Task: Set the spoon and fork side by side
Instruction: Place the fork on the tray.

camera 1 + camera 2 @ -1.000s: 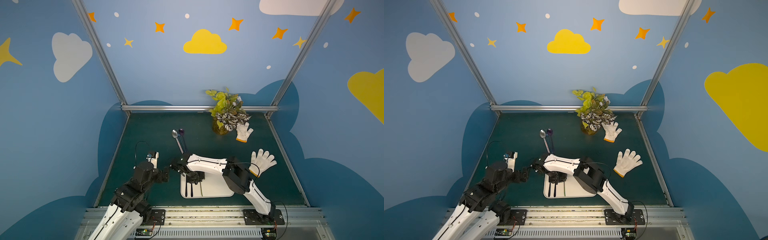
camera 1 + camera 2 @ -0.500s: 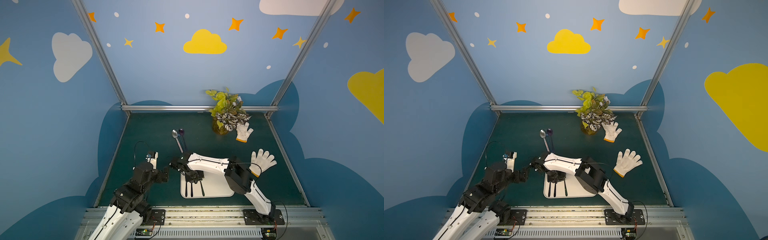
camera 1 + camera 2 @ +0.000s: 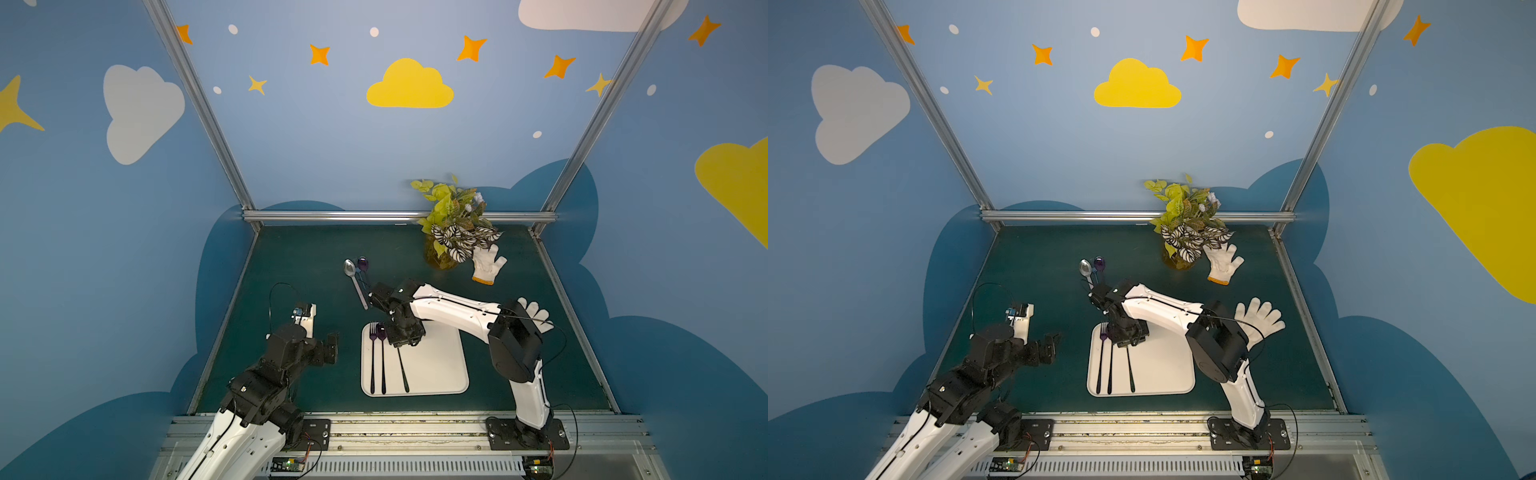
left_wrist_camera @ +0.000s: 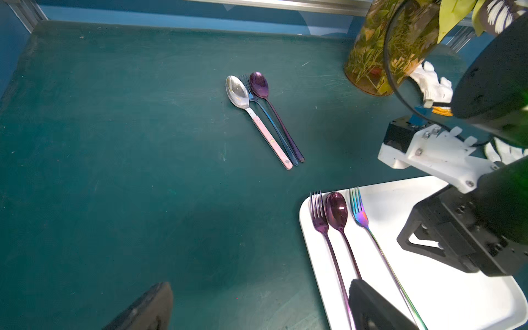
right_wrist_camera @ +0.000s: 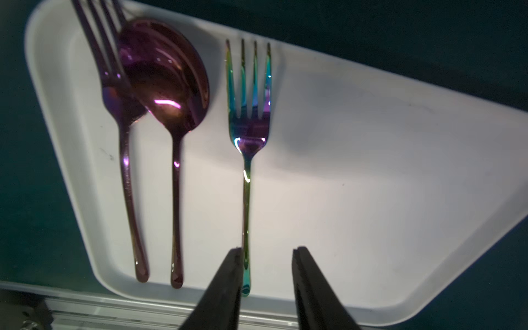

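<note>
- Under the right hand (image 5: 267,251), the fork (image 5: 248,120) now lies flat on the tray (image 5: 371,171). A second ago the fingers (image 5: 225,280) were nearly together on its handle, and they have since parted.
- That hand is now apart and clamped on nothing. The handle's end sits between the fingers, close against one and clear of the other.
- Just beside the fork, on that nearer finger's side, lies the spoon (image 5: 163,77). Their handles splay apart toward their ends, and the bowl is about level with the tines.
- Beyond the spoon, a purple fork (image 5: 125,160) touches its bowl.
- The release seems to finish this placement, since spoon and fork lie side by side. What remains is probably a straight lift, so the near finger does not drag the handle further askew.
- The left hand (image 4: 260,285) stays wide apart and empty above the desk (image 4: 114,143), just off the tray's edge.
- Well ahead of it, spare cutlery (image 4: 263,120) lies bunched on the desk.
</note>
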Controlling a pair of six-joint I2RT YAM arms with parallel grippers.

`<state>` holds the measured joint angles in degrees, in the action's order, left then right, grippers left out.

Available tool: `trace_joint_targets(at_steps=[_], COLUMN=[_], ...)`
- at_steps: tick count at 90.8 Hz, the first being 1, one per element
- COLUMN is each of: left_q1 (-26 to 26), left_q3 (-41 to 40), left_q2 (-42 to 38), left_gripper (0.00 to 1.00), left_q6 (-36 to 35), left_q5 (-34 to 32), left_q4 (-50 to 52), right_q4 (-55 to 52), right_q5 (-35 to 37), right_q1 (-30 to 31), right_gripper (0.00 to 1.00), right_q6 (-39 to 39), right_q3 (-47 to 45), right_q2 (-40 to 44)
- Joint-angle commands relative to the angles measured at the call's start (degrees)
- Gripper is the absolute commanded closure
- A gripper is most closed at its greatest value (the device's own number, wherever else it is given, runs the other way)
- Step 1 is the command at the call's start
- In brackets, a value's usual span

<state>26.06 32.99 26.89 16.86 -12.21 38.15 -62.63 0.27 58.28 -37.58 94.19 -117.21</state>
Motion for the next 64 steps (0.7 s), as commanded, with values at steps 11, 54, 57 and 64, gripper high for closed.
trace_joint_targets(at_steps=[11,54,57,64], left_q1=[0.1,0.1,0.1,0.1], left_q3=[0.8,0.7,0.7,0.7], left_q2=[0.7,0.8,0.7,0.6], left_gripper=[0.0,0.0,0.0,0.0], left_q6=[-0.5,-0.8,-0.7,-0.8], left_q5=[0.6,1.1,1.1,1.1], left_q4=[-1.0,-1.4,-1.3,-1.3], right_q4=[2.1,-0.2,-0.3,0.1], right_q5=[-3.4,3.3,3.1,2.2], right_q1=[2.7,3.3,3.0,2.5], right_gripper=[0.56,0.6,0.61,0.63], right_q6=[3.1,-6.5,-6.5,-6.5], right_q3=[3.2,2.4,2.4,2.5], right_q2=[-4.0,-5.5,-5.7,-6.5])
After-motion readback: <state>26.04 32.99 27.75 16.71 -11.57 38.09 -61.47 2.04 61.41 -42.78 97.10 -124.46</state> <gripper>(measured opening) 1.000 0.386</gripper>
